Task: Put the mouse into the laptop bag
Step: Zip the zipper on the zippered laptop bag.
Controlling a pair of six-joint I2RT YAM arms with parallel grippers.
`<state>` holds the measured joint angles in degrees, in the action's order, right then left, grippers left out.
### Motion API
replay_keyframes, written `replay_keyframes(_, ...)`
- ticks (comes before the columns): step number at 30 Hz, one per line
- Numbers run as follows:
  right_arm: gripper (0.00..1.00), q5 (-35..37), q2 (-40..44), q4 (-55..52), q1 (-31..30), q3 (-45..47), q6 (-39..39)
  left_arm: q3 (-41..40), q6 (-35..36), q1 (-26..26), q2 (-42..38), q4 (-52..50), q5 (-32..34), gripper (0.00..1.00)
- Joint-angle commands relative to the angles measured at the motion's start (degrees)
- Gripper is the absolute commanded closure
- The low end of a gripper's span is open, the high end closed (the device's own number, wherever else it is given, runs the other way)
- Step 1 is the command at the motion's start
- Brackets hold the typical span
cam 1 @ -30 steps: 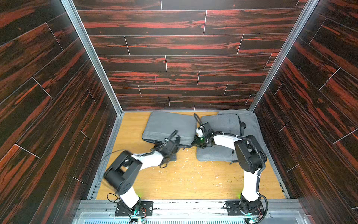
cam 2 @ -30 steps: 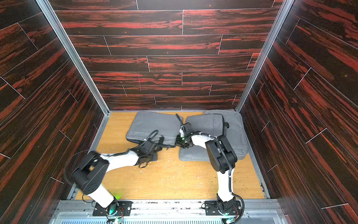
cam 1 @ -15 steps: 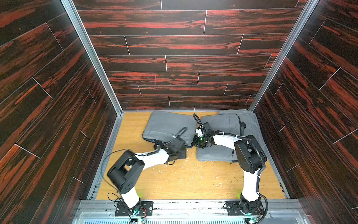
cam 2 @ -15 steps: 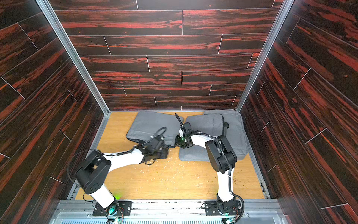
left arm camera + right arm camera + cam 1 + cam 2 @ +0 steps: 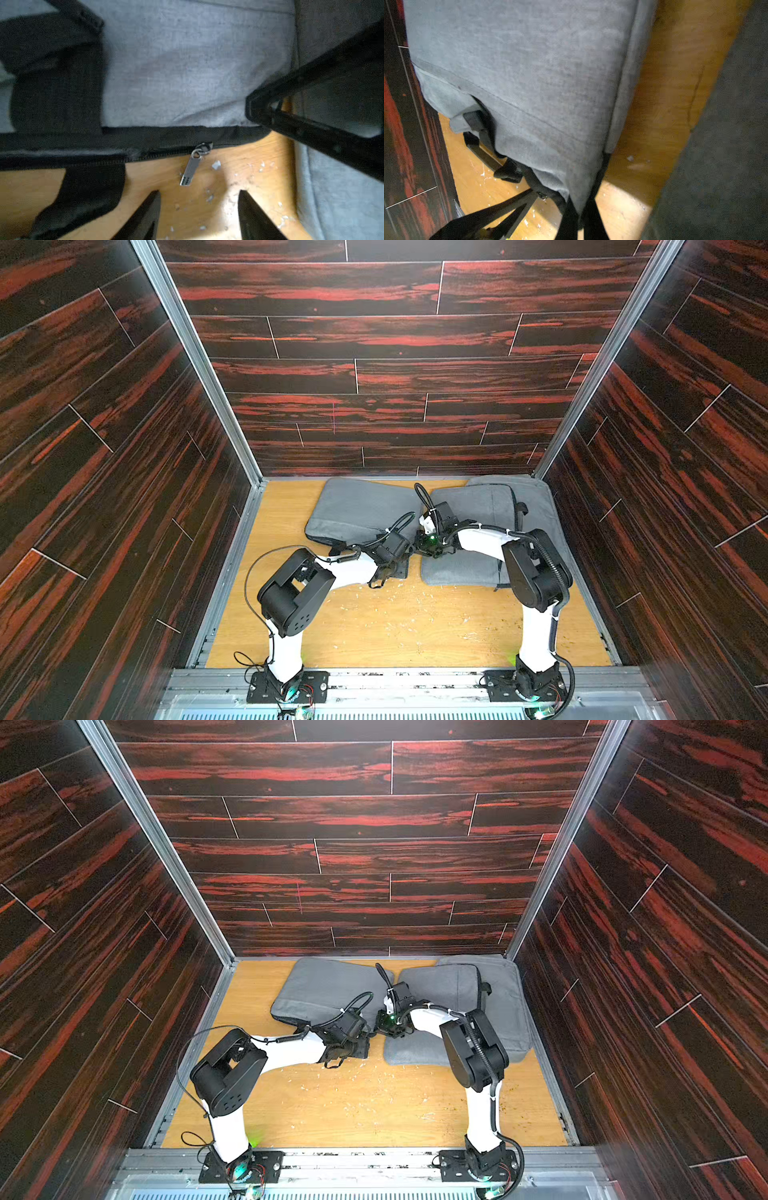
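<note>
Down at the left claw (image 5: 198, 192): it stands open, its 2 fingers parted over bare desk (image 5: 31, 187), and we see nothing held. Just ahead of the tips a metal zip pull (image 5: 190, 170) hangs from the black zip edge of the laptop bag (image 5: 187, 72), clear of both fingers, its end lying on the wood.

The right claw (image 5: 580, 209) is closed, pinching the bag's near corner: grey cloth and black trim run down between its fingers. From the left wrist view that claw meets the same corner, close beside the zip pull.

A black handle strap (image 5: 56, 83) crosses the bag's face.

In both top views the bag lies flat at the back of the desk, left of centre. A second grey bag (image 5: 457, 506) lies just to its right, on top of a third grey bag (image 5: 536, 506).

Pale flecks (image 5: 399, 597) are scattered on the wood nearer the arm bases.

Mouse: no view shows it, so we cannot tell where it lies.
</note>
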<state>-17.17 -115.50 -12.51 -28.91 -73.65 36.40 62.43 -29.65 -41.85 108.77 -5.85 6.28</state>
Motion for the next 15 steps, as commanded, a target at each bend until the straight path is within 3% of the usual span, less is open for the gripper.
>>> replay_keyframes(1,1.00,-2.0,-0.7,0.4,-0.4,-1.9,0.3,1.8,2.5,0.3,2.0,-1.3,0.5,0.50)
replay_keyframes(4,1.00,-1.9,-0.8,0.4,-0.3,-1.9,0.3,2.6,3.0,0.3,3.6,-0.5,-0.9,0.61)
replay_keyframes(12,1.00,-2.3,-1.5,1.1,-0.4,-1.5,0.9,6.2,4.6,0.3,6.3,-2.1,0.4,0.62)
replay_keyframes(15,1.00,-2.3,-1.5,1.3,-0.4,-1.3,1.1,7.1,4.8,0.3,6.9,-2.7,0.5,0.79)
